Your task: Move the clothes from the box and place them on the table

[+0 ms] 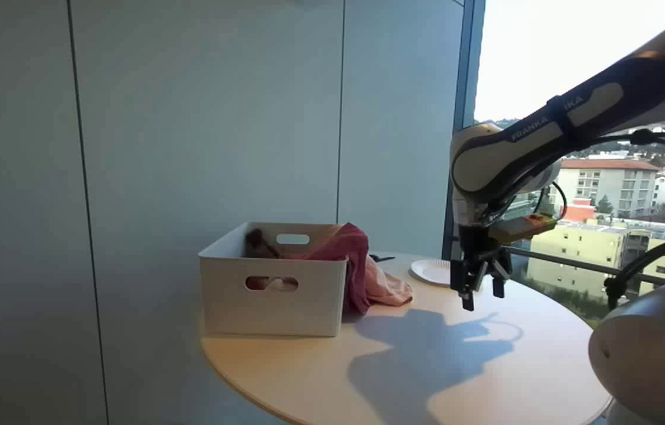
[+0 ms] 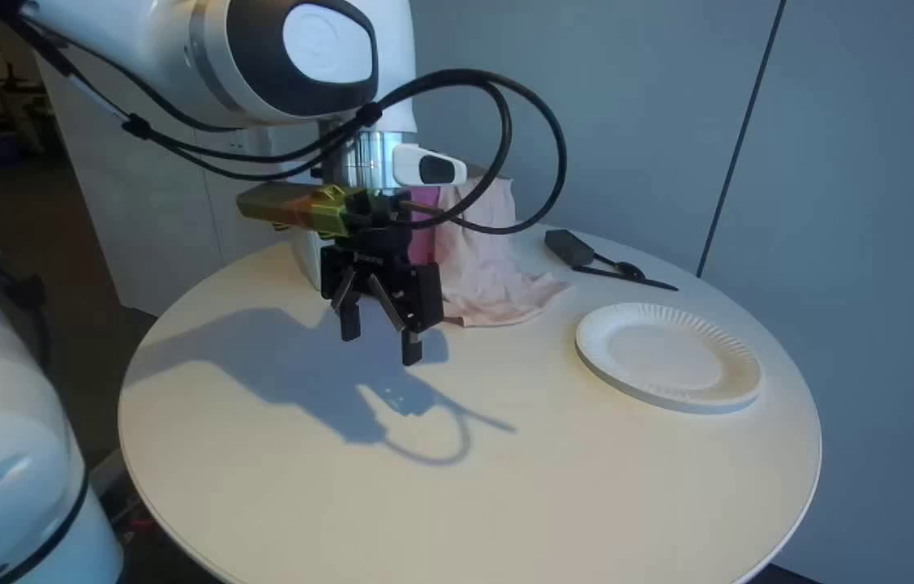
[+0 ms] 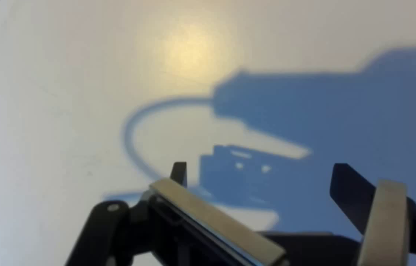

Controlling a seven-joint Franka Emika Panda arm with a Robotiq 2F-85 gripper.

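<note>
Hovering above the pale round table (image 2: pixel 586 487), the black 2-finger gripper (image 1: pixel 482 293) is released: its jaws stand wide apart with nothing between them. Apart from it stands the white plastic rectangular box (image 1: pixel 302 316). In an exterior view, a maroon cloth garment (image 1: pixel 357 265) drapes over the box's rim and down the outside; just beside it, a pale pink cloth (image 1: pixel 388 289) has its lower folds on the table. Whether these are 1 piece or 2, I cannot tell. A dark brown fuzzy item (image 1: pixel 254 238) shows inside the box, too blurred to identify.

The step in hand looks like lining up for a pick, with most of the task ahead. The next move likely calls for travelling to the box, rising above its rim, then lowering with the jaws straddling a maroon fold. After gripping, a high lift should free the garment without dragging the box; the space near the ridged white paper plate (image 2: pixel 663 349) seems suitable for setting it down.
</note>
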